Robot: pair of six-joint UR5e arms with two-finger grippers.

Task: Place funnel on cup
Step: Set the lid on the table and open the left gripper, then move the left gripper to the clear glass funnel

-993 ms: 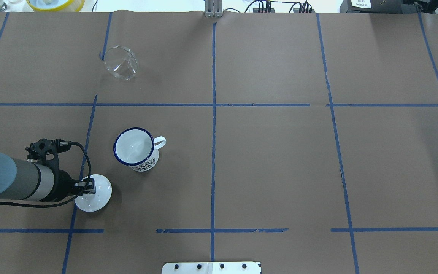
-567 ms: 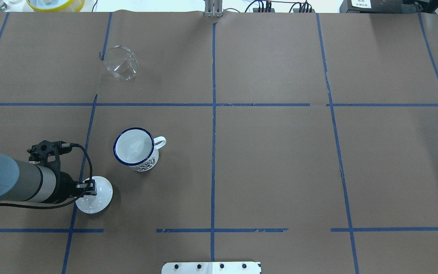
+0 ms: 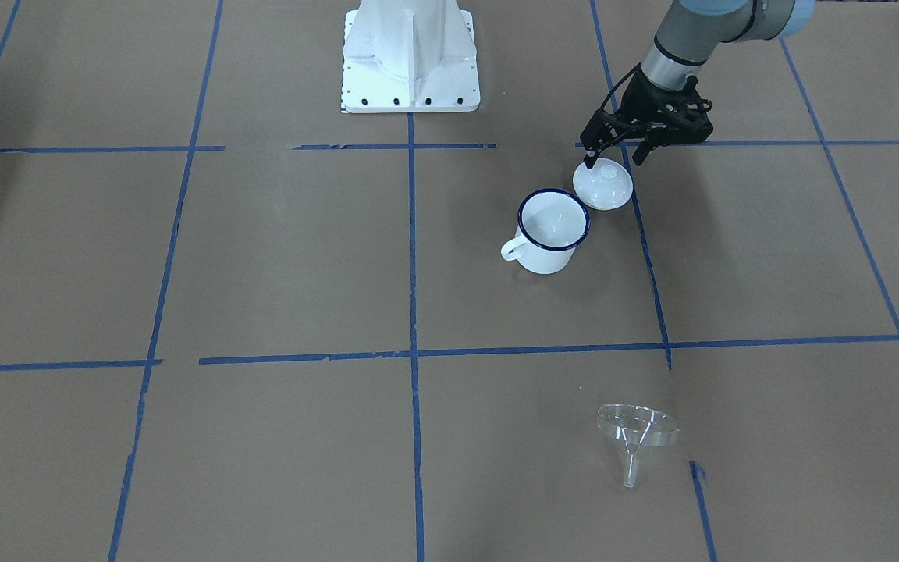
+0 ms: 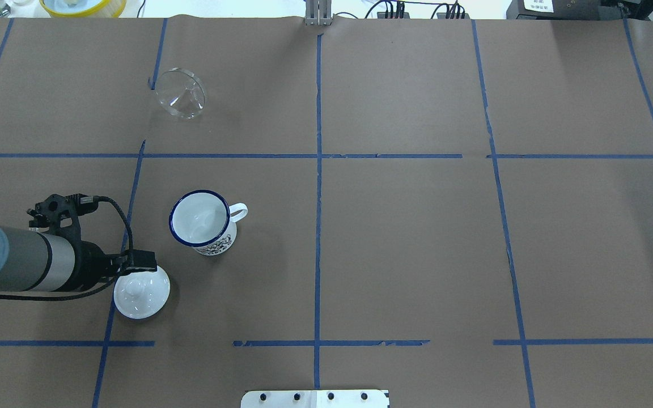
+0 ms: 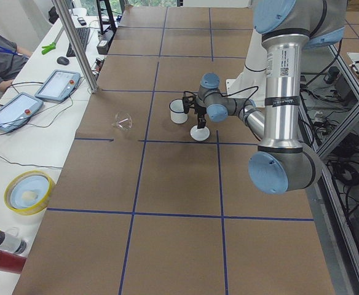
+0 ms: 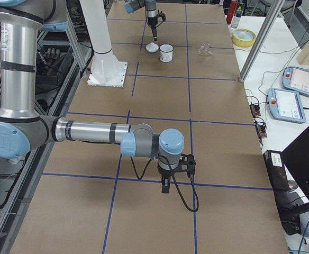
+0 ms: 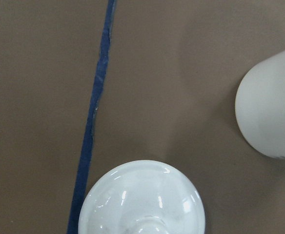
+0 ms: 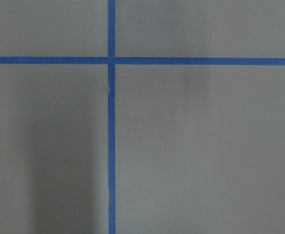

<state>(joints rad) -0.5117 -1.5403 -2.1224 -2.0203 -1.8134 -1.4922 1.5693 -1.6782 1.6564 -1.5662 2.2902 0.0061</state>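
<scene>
The transparent funnel [image 4: 180, 93] lies tilted on the far left part of the table, and also shows in the front view [image 3: 637, 428]. The white cup [image 4: 202, 222] with a blue rim stands upright and empty, handle to the right [image 3: 551, 230]. My left gripper [image 3: 613, 156] is open and empty, just above and behind a round white knobbed lid [image 4: 141, 292] beside the cup. In the overhead view the left gripper [image 4: 139, 266] is at the lid's far edge. The right gripper [image 6: 165, 182] shows only in the right side view; it is empty, but I cannot tell whether it is open or closed.
The lid [image 3: 602, 184] rests on the brown paper close to the cup, on a blue tape line. The left wrist view shows the lid [image 7: 141, 200] and the cup's wall [image 7: 272, 112]. The robot's white base [image 3: 410, 55] stands at the near edge.
My left gripper was shut on the lid's knob; it has let go, opened and risen. The lid now lies bare on the table. Cup and funnel have not moved.
</scene>
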